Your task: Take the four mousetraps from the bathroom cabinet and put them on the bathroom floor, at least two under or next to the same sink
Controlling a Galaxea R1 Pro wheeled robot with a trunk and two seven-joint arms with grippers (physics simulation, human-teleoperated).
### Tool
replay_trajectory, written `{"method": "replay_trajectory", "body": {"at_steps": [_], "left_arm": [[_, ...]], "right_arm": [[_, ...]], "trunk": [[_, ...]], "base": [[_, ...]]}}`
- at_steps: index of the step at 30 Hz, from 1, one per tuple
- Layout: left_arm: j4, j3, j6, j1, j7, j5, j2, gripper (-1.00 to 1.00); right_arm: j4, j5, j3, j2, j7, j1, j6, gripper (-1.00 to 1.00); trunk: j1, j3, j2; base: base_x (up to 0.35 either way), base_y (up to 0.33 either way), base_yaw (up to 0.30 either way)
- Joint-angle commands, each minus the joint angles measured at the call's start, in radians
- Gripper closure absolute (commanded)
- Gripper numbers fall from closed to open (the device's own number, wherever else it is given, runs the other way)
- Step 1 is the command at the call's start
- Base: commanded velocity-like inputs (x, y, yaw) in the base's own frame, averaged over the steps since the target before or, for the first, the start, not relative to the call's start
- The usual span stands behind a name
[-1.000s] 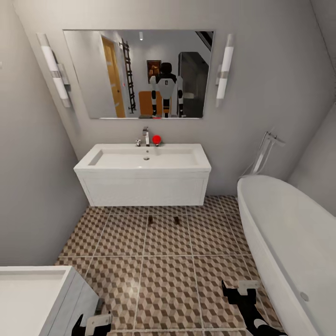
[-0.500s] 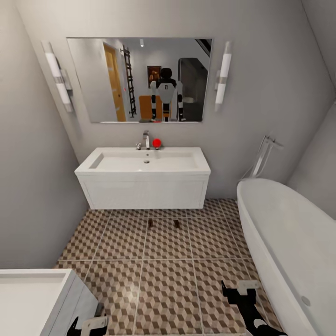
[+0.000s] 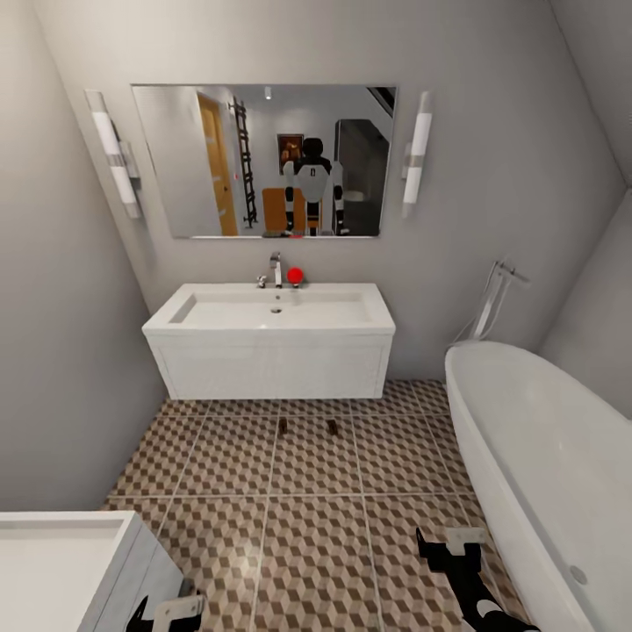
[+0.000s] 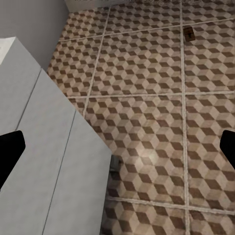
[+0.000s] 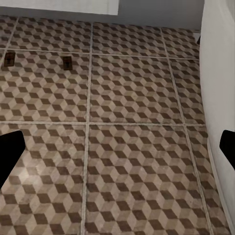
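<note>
Two mousetraps (image 3: 283, 427) (image 3: 333, 427) lie on the patterned bathroom floor (image 3: 316, 491), side by side just in front of the white sink (image 3: 272, 316). The right wrist view shows the same pair (image 5: 9, 59) (image 5: 67, 61), and the left wrist view shows one mousetrap (image 4: 190, 34) far off. My left gripper (image 3: 167, 612) (image 4: 117, 147) hangs low beside a white drawer unit, open and empty. Over bare tiles near the bathtub, my right gripper (image 3: 449, 546) (image 5: 117, 147) is also open and empty. The mirror (image 3: 263, 162) reflects me with the orange-brown cabinet (image 3: 275, 209) behind me.
A white oval bathtub (image 3: 544, 456) (image 5: 220, 73) fills the right side. The white drawer unit (image 3: 61, 570) (image 4: 44, 147) stands at the near left. Grey walls close in on the left and behind the sink. A red object (image 3: 295, 276) sits by the chrome tap (image 3: 276, 268).
The whole picture has shifted: sink, mirror and traps sit lower and a little smaller, so the camera has moved. The traps lie where they were. Both grippers stay open.
</note>
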Motion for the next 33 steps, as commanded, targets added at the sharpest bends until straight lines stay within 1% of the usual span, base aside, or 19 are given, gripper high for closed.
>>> {"method": "replay_trajectory", "body": {"at_steps": [1, 27, 33], "left_arm": [[0.004, -0.009, -0.005, -0.002, 0.001, 0.008, 0.0, -1.0], [0.005, -0.01, -0.004, 0.0, 0.001, 0.008, -0.005, -1.0], [0.005, -0.01, -0.004, 0.0, 0.0, 0.008, -0.005, -1.0]], "right_arm": [[0.0, -0.004, 0.009, 0.0, -0.005, -0.001, -0.002, -1.0], [0.0, -0.004, 0.009, 0.0, -0.005, -0.001, -0.001, -1.0], [0.0, -0.004, 0.008, 0.0, -0.005, -0.001, -0.001, -1.0]], "trunk": [[0.001, 0.0, -0.002], [0.001, 0.041, -0.002], [0.001, 0.046, -0.002]], "base": [[0.0, 0.0, 0.0], [0.0, 0.0, 0.0], [0.0, 0.0, 0.0]]}}
